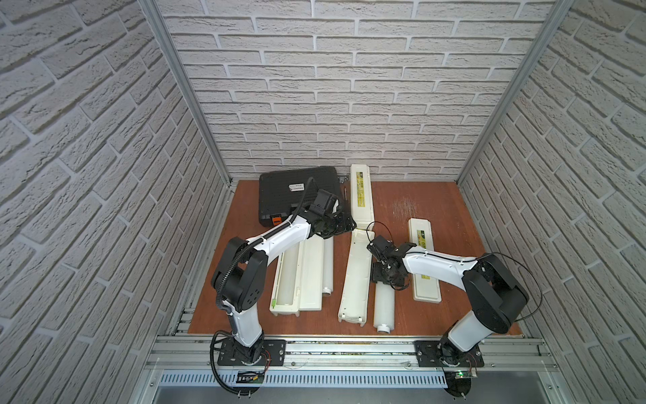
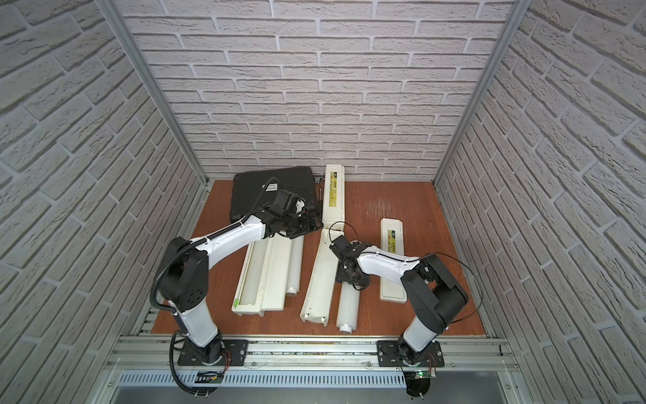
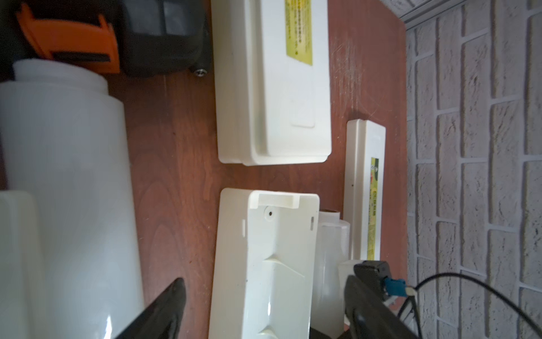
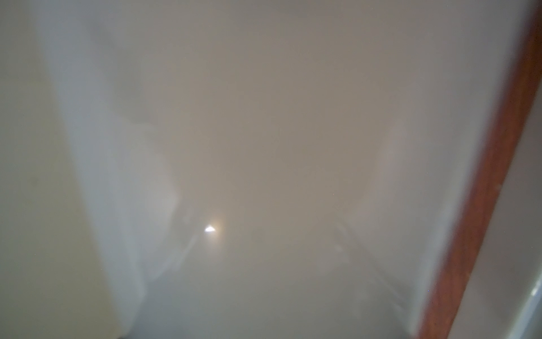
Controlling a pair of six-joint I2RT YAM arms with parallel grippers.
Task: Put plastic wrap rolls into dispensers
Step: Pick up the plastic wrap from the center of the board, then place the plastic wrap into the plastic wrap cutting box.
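Right claw (image 1: 387,280) sits low over a roll (image 1: 383,311) (wrist view just white blur); cannot tell its grip. Left claw (image 3: 264,281) gapes, holding nothing, another roll (image 3: 67,176) beside it, dispenser (image 3: 264,234) just ahead.

White brick-patterned walls (image 1: 349,87) enclose a reddish-brown wooden tabletop (image 1: 437,210), edged by aluminium rails (image 1: 349,346) in front.

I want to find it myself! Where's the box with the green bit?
Find the black case at the back of the brown table. Right in front of it lies a long cream box. Only it has its lid swung open and a green tab at its near corner.
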